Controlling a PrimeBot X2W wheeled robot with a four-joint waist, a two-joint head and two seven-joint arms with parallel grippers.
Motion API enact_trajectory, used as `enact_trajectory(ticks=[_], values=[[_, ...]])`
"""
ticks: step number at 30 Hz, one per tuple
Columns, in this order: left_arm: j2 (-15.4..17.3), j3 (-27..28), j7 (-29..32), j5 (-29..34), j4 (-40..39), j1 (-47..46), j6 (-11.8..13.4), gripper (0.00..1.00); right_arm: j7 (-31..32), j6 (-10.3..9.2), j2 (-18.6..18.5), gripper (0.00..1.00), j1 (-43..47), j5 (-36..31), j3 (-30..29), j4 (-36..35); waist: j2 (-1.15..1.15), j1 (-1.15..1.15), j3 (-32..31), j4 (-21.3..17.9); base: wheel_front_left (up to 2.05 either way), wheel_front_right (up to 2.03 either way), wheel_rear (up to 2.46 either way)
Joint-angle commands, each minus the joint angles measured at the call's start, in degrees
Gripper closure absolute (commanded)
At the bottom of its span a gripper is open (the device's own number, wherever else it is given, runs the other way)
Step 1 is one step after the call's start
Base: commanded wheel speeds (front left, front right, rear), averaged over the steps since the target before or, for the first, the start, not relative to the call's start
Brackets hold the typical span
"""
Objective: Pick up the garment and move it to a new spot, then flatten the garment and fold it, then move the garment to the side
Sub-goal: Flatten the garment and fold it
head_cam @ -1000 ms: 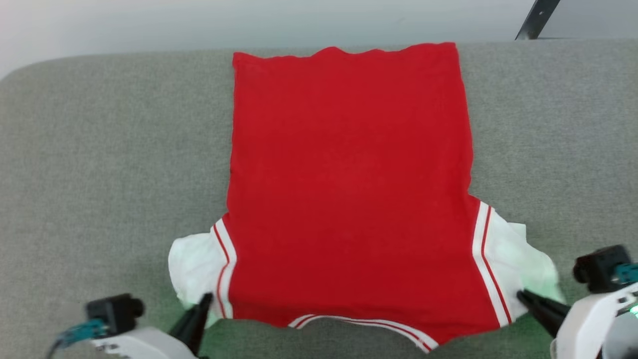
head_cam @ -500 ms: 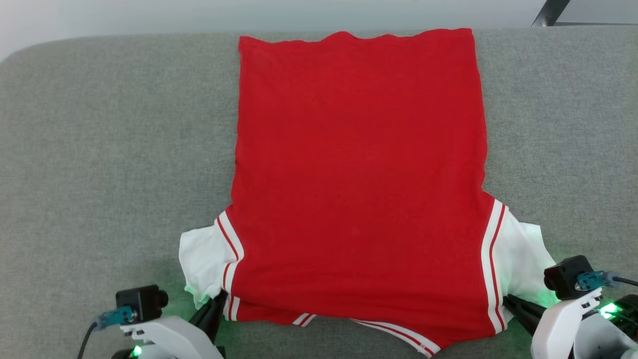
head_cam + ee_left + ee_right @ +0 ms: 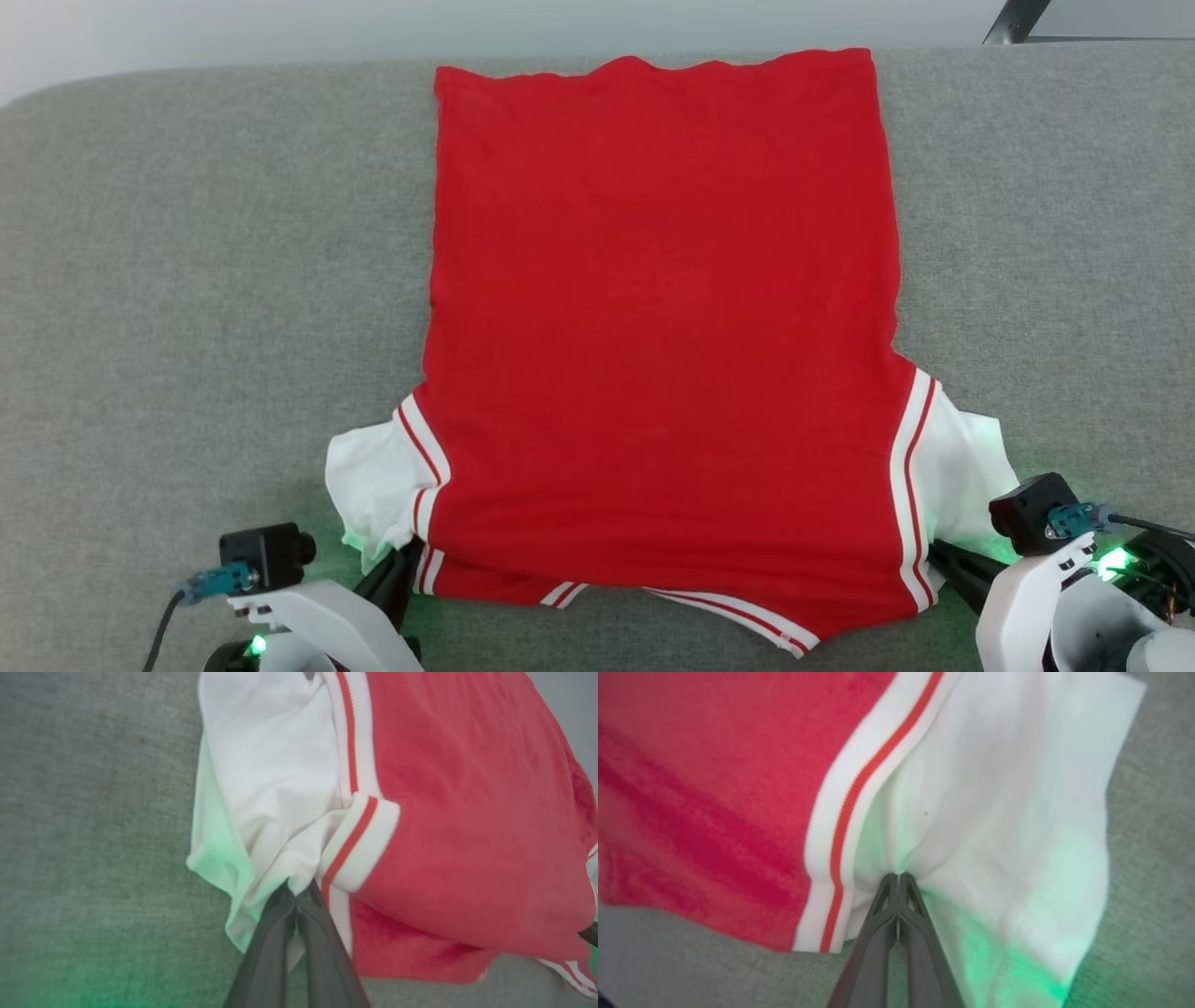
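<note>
- Near edge of the table, left side: the left hand is clenched on the garment. A pinch of white cloth is held at the inner bottom of the left sleeve, just beside the striped seam band.
- Near edge, right side: the right hand is likewise clamped shut on the garment. A pucker of the right sleeve is gathered at its tips, close to the striped band.
- Between the two hands: the neckline band is seen along the near edge. At the left shoulder a strip of red is doubled under, so this end is not quite smooth.
- Middle of the table: the red body is spread open and lies flat on the grey cover, with no large wrinkles noted.
- Far edge: the hem runs along it, slightly wavy, both corners laid out.
- Progress, as judged: whether the garment has been relocated cannot be told. Flattening is judged nearly done, with only the sleeves and the near-left shoulder left to settle.
- Left to do, as judged: no fold has been made yet, and the move to the side follows that.
</note>
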Motion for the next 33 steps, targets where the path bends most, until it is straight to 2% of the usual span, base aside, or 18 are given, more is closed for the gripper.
enact_trajectory(ticks=[1, 2, 3, 6, 10, 11, 16, 19, 24, 28, 33], values=[[-1.15, -1.10, 1.83, -0.79, 3.66, 0.47, 0.97, 1.00, 0.39, -1.49, 0.91, 0.78, -0.56, -1.65, 1.43, 5.34, 0.00, 0.00, -0.09, -0.15, 0.00, 0.00, 0.00], [-1.27, -1.06, 1.63, -0.80, 3.66, 0.49, 0.87, 1.00, -0.10, -1.49, 0.88, 0.29, -1.01, -1.66, 1.00, 4.92, 0.00, 0.00, -0.14, -0.19, 0.00, 0.00, 0.00], [-1.36, -1.05, 1.48, -0.81, 3.63, 0.51, 0.85, 1.00, -0.43, -1.49, 0.72, 0.00, -1.44, -1.94, 0.71, 4.11, 0.00, 0.00, -0.22, -0.20, 0.00, 0.00, 0.00], [-1.38, -0.76, 1.05, -0.94, 3.23, 0.83, 1.02, 1.00, -0.55, -1.48, 0.43, 0.00, -2.39, -0.81, -1.39, -0.06, 0.00, 0.00, -0.45, -0.40, 0.00, 0.00, 0.00], [-1.23, -0.54, 0.62, -0.86, 2.05, 1.24, 1.59, 1.00, 1.89, -0.87, -0.10, 0.00, -2.94, 0.79, -5.06, -9.07, 0.00, 0.00, -0.55, -0.56, 0.00, 0.00, 0.00], [-1.23, -0.54, 0.62, -0.86, 2.05, 1.24, 1.59, 1.00, 1.89, -0.87, -0.10, 0.00, -2.94, 0.79, -5.06, -9.07, 0.00, 0.00, -0.55, -0.56, 0.00, 0.00, 0.00], [-1.44, -0.95, 0.94, 0.20, 0.16, -0.13, 1.67, 1.00, 9.30, -0.87, -0.54, 0.00, -6.10, 4.29, -10.28, -17.97, 0.00, 0.00, 0.54, 0.45, 0.00, 0.00, 0.00], [-1.54, -1.16, 1.33, 0.86, -1.11, -1.50, 1.48, 1.00, 13.14, -0.87, -1.59, 0.00, -11.16, 4.13, -12.89, -19.70, 0.00, 0.00, 1.95, 1.77, 0.00, 0.00, 0.00], [-2.19, -1.88, 1.81, 2.36, -2.38, -3.87, 0.97, 1.00, 17.93, -0.87, -1.47, 0.00, -24.23, 3.55, -14.38, -12.20, 0.00, 0.00, 5.30, 4.95, 0.00, 0.00, 0.00], [-2.47, -1.81, 1.59, 3.44, -3.70, -6.06, 0.73, 1.00, 22.62, -0.87, 0.64, 0.00, -36.81, 2.06, -13.56, -0.72, 0.00, 0.00, 8.99, 8.02, 0.00, 0.00, 0.00], [-3.25, -2.09, 1.55, 4.33, -5.18, -8.05, 0.12, 1.00, 26.59, -0.87, 2.75, 0.00, -52.40, -4.68, -12.15, 15.32, 0.00, 0.00, 13.64, 11.46, 0.00, 0.00, 0.00]])
